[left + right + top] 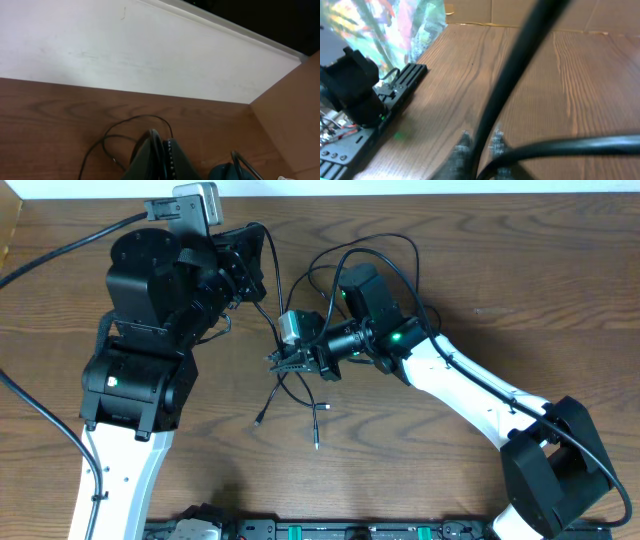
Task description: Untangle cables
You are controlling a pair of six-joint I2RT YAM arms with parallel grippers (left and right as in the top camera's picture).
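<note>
1. While the thin black flexible cables (316, 425) sprawl in loops at the middle of the brown wooden table (520, 290), my left gripper (161, 145) stands closed, pinching one strand.
2. My right gripper (481, 145) is narrow, clamped on a strand too.

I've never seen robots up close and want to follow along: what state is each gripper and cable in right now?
Left gripper: shut, pinching a strand of the black cables.
Right gripper: shut on the black cables where they cross.
Black cables: tangled and looped, three plug ends loose.
</note>
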